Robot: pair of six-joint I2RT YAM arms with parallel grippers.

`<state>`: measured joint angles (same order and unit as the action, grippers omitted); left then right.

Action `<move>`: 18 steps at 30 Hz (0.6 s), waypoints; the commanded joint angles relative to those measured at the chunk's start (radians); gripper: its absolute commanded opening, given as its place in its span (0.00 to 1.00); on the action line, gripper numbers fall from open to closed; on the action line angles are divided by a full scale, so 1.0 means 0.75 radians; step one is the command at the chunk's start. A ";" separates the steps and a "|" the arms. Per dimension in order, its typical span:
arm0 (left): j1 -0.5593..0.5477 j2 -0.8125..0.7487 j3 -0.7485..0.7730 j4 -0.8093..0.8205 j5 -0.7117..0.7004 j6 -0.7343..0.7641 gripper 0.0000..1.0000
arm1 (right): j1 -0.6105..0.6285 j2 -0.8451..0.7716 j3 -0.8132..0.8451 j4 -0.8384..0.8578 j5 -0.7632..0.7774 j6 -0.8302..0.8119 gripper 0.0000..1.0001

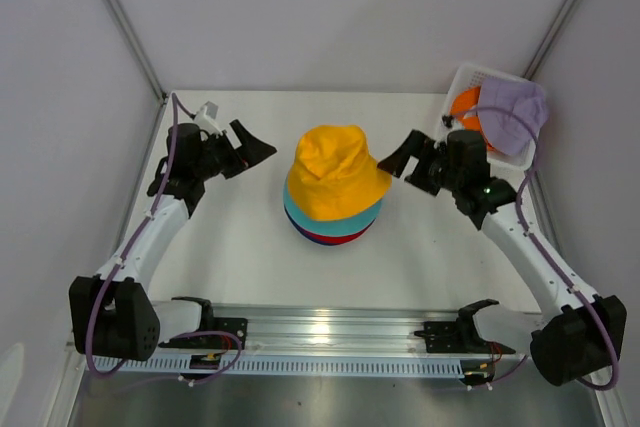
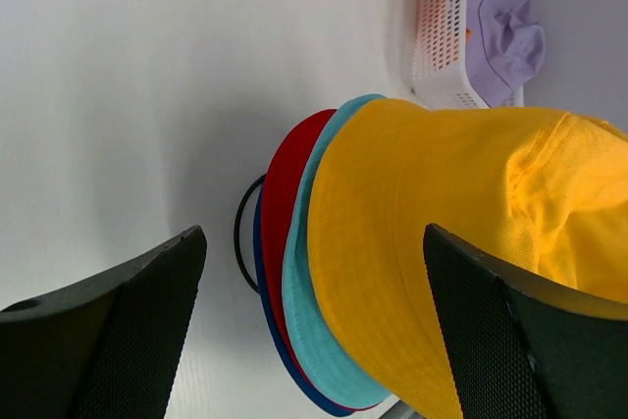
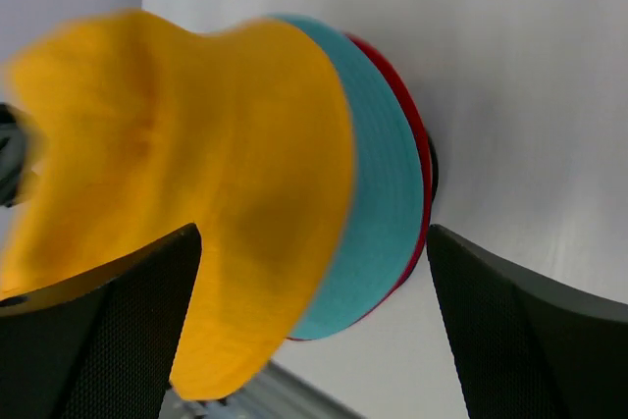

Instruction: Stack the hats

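Observation:
A stack of hats stands mid-table: the yellow hat (image 1: 335, 172) on top, then the teal hat (image 1: 300, 219), red hat (image 1: 335, 237) and navy hat (image 1: 318, 241). The stack also shows in the left wrist view (image 2: 461, 233) and the right wrist view (image 3: 206, 174). The lavender hat (image 1: 512, 112) and orange hat (image 1: 463, 105) lie in the white basket (image 1: 480, 77). My left gripper (image 1: 258, 147) is open and empty, left of the stack. My right gripper (image 1: 396, 159) is open and empty, right of the stack.
A thin black wire frame (image 2: 240, 233) sits under the stack. The basket stands at the back right corner, behind my right arm. An aluminium rail (image 1: 330, 332) runs along the near edge. Walls close in on both sides.

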<state>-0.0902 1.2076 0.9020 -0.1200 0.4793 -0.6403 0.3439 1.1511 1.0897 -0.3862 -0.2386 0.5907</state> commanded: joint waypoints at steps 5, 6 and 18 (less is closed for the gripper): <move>0.008 -0.035 0.020 0.070 0.032 -0.042 0.93 | 0.018 -0.228 -0.395 0.423 -0.040 0.772 0.99; 0.008 -0.033 0.020 0.070 0.032 -0.042 0.93 | 0.022 -0.250 -0.440 0.437 -0.022 0.805 0.99; 0.008 -0.029 0.008 0.090 0.046 -0.048 0.93 | 0.081 -0.402 -0.637 0.716 0.179 1.053 0.89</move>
<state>-0.0902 1.2060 0.9005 -0.0883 0.4866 -0.6579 0.3893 0.8333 0.6060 0.0692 -0.1551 1.3178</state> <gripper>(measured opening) 0.932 0.901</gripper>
